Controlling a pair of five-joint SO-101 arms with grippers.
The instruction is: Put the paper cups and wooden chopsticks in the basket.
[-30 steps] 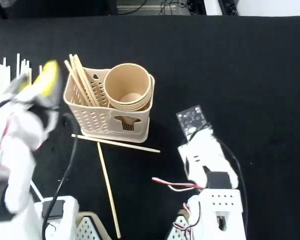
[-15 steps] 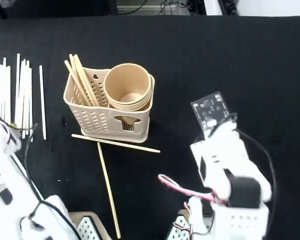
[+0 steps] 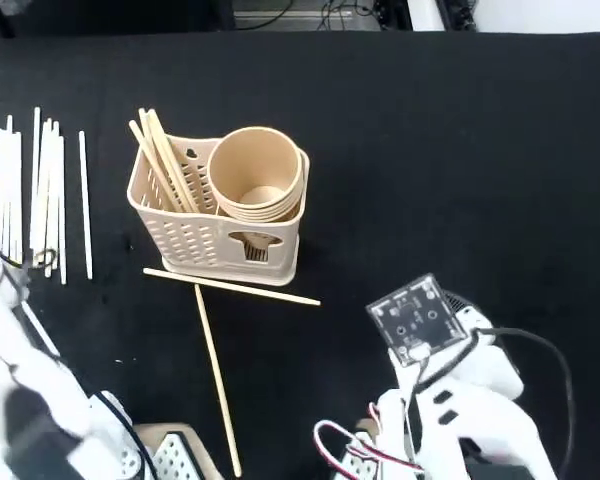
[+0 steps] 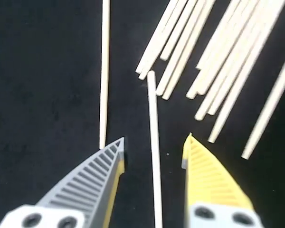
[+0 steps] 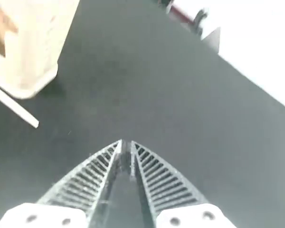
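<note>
Chopstick in line: one wooden chopstick lies flat on the black table, running lengthwise through the gap between my left fingers and touched by neither.
Neighbours: the loose bundle fans out just beside its far end, and a lone stick lies near on the other side.
Basket: the basket stands well apart from that bundle. It holds the stacked paper cups and a few leaning chopsticks.
Stragglers: two chopsticks lie on the table just in front of the basket.
Risk, grip: the stick is thin and flat on the table. If I close too high, I judge my tips will skid over it or roll it into the bundle.
Risk, carry: pinched near one end it would likely droop and swing – it could then catch the basket rim.
Left gripper: low over the table, pointing down, fingers part open and empty, straddling the stick.
Right gripper: fingers pressed together on nothing, aimed over bare table – the basket is off to one side.
</note>
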